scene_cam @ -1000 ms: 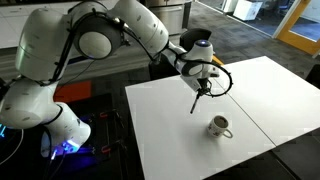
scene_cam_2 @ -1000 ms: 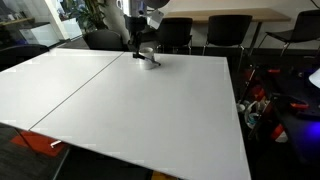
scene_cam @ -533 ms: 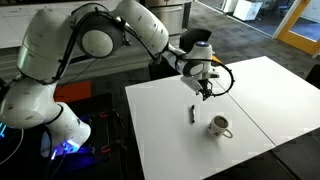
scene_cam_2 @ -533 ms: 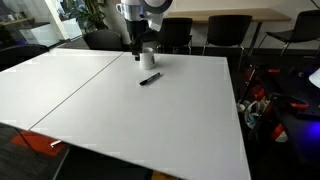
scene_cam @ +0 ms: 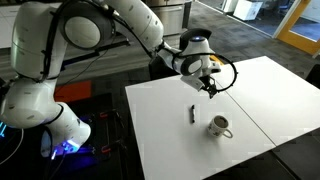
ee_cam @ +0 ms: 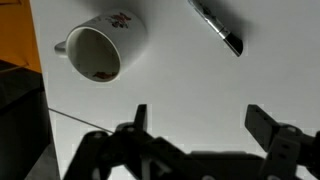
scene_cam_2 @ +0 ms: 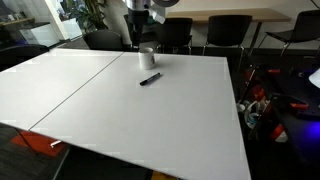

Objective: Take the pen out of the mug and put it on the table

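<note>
pen (scene_cam: 192, 114) lies flat on the white surface (scene_cam: 165, 145), outside the mug (scene_cam: 219, 126), near it but not touching. same in the exterior view from across the surface: pen (scene_cam_2: 150, 78) just in front of the upright mug (scene_cam_2: 147, 58), bare surface (scene_cam_2: 120, 125) around. hand (scene_cam: 208, 87) hangs above the surface, apart from both. wrist view: hand (ee_cam: 200, 125) spread apart, nothing between, with mug (ee_cam: 100, 48) and pen (ee_cam: 217, 27) on the surface (ee_cam: 185, 85) past it. mug has a small coloured print.
</note>
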`<control>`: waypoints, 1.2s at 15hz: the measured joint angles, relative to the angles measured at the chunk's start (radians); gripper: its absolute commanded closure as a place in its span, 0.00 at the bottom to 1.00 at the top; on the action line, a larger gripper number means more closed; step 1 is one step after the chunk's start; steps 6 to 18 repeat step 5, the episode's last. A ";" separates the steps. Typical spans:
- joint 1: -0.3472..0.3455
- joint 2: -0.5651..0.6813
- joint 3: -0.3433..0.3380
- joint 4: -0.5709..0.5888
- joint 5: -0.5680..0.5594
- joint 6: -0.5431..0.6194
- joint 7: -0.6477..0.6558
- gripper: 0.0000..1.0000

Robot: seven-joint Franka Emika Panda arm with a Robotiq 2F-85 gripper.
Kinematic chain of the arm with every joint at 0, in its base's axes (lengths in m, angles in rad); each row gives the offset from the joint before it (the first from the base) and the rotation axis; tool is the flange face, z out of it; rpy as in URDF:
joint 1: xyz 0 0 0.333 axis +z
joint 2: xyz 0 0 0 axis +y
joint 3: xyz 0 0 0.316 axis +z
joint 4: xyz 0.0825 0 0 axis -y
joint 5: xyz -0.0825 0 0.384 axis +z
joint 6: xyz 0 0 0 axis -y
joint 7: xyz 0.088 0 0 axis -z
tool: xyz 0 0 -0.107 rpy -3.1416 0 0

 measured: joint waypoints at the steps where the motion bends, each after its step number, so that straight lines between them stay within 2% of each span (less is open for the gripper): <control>1: -0.001 -0.005 0.000 -0.006 0.000 0.003 0.000 0.00; 18: -0.001 0.003 0.000 -0.004 0.001 0.003 0.000 0.00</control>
